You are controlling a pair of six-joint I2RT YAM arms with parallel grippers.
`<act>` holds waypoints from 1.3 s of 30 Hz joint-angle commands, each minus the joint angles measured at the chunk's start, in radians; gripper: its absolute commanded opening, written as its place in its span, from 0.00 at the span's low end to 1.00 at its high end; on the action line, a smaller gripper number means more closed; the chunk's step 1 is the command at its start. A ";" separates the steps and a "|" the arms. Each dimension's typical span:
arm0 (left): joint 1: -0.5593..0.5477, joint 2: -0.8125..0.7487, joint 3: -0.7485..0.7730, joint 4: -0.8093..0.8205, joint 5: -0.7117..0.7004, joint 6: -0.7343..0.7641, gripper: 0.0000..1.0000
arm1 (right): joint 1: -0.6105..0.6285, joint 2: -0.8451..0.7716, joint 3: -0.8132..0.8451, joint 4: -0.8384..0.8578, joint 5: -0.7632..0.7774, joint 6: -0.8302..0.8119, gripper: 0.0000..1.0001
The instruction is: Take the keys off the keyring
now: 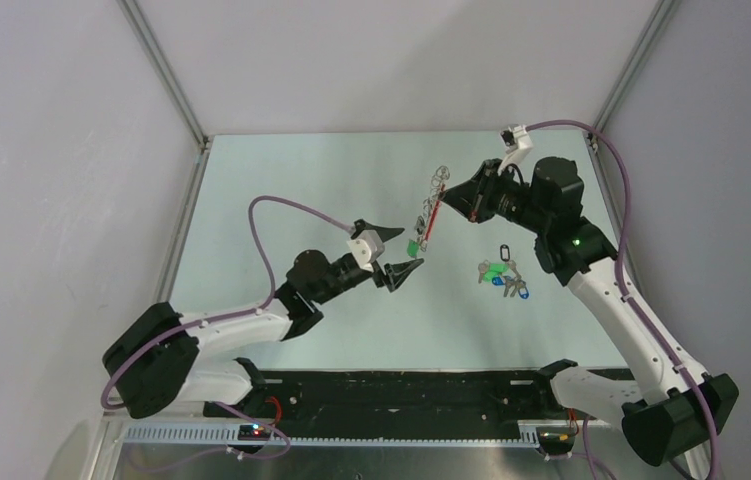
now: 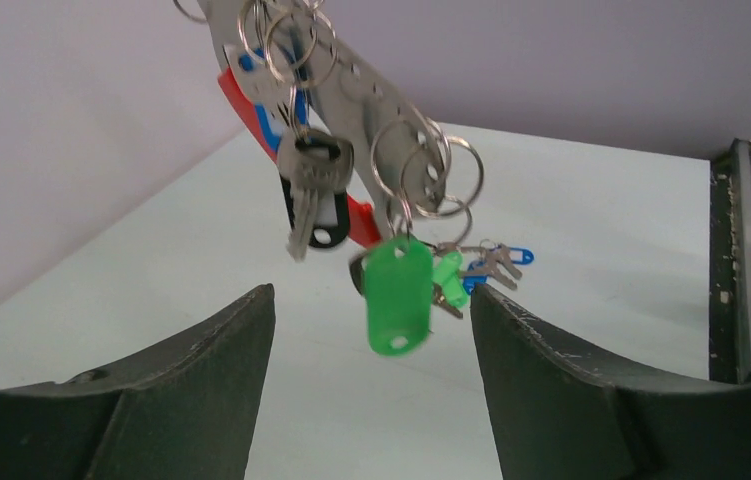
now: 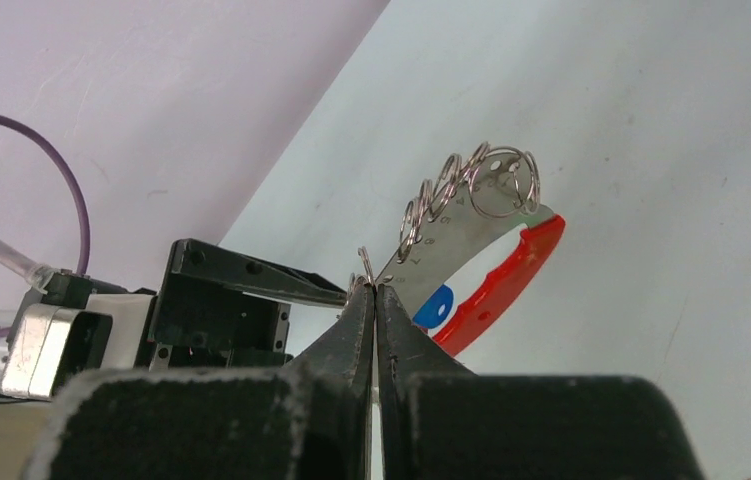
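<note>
The left gripper (image 2: 373,300) is moving with its jaws apart just below the keyring (image 3: 456,235), flanking the green key (image 2: 398,295) without touching it. The right gripper (image 3: 373,292) is pinching the keyring, holding it in the air. The keys (image 2: 311,185) are dangling beneath the keyring on thin rings (image 2: 431,170). They are probably light, rigid, slippery and swinging freely. The best hold is likely the flat plastic head.

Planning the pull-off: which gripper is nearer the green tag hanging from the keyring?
Left. The left gripper is open, with the green tag hanging right at its fingertips. The right gripper is shut on the keyring at its upper end, farther from the tag.
</note>
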 commanded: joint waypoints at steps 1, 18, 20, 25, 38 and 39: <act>-0.008 0.039 0.071 0.049 0.018 0.047 0.75 | -0.004 0.007 0.063 0.088 -0.064 -0.026 0.00; 0.001 0.126 0.116 0.050 0.033 0.089 0.44 | -0.002 0.043 0.069 0.121 -0.187 -0.023 0.00; 0.000 0.129 0.118 0.049 0.032 0.082 0.36 | -0.002 0.041 0.069 0.110 -0.181 -0.027 0.00; 0.001 0.121 0.103 0.049 0.034 0.074 0.12 | -0.002 0.027 0.069 0.077 -0.120 -0.049 0.00; -0.037 -0.035 0.139 -0.326 -0.162 0.001 0.00 | -0.005 0.041 -0.025 -0.003 0.093 -0.105 0.01; -0.040 -0.052 0.168 -0.422 -0.178 0.004 0.00 | -0.005 0.041 -0.036 0.018 0.083 -0.102 0.02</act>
